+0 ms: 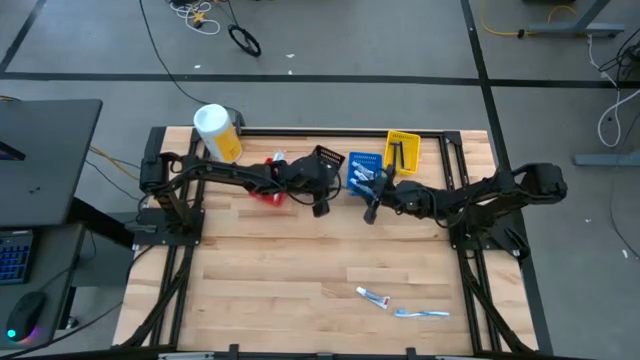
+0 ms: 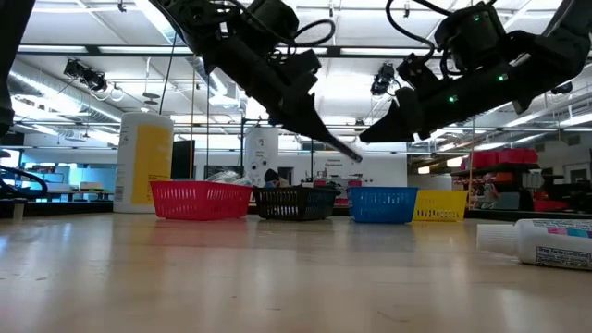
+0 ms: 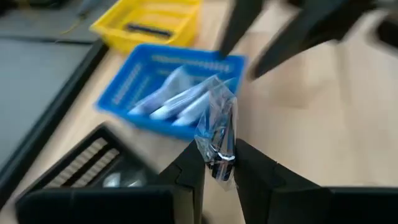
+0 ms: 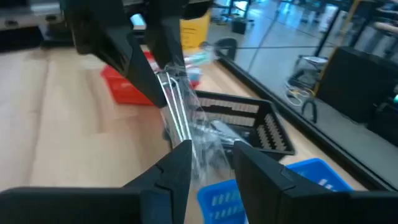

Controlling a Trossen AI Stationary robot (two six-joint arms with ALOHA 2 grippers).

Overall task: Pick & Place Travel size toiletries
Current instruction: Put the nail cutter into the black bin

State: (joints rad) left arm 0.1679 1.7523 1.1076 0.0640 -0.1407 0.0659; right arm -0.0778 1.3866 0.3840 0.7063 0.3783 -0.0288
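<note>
My left gripper (image 3: 217, 157) is shut on a slim toiletry in a clear crinkled wrapper (image 3: 217, 121), in the air just near of the black bin (image 1: 325, 160) and the blue bin (image 1: 365, 170). My right gripper (image 4: 211, 152) is open and faces it. Its fingers stand on either side of the wrapper's free end (image 4: 198, 140). In the low view the wrapped toiletry (image 2: 346, 149) sticks out between the two arms. A small white tube (image 1: 373, 297) and a blue toothbrush (image 1: 422, 313) lie flat on the table near its near edge. My left gripper pinches one end of the wrapped toiletry (image 3: 219, 152) between its two fingers. The toiletry runs on past the fingertips toward my right gripper, slanting slightly downward, lifted clear of the table. My right gripper: I cannot tell whether its open fingers touch the wrapper.
Along the far edge stand a red bin (image 1: 268, 192), the black bin, the blue bin holding white tubes (image 3: 180, 99) and a yellow bin (image 1: 402, 150) holding a dark item. A big yellow canister (image 1: 218, 133) stands at the far left. Bare wood spans the table's middle.
</note>
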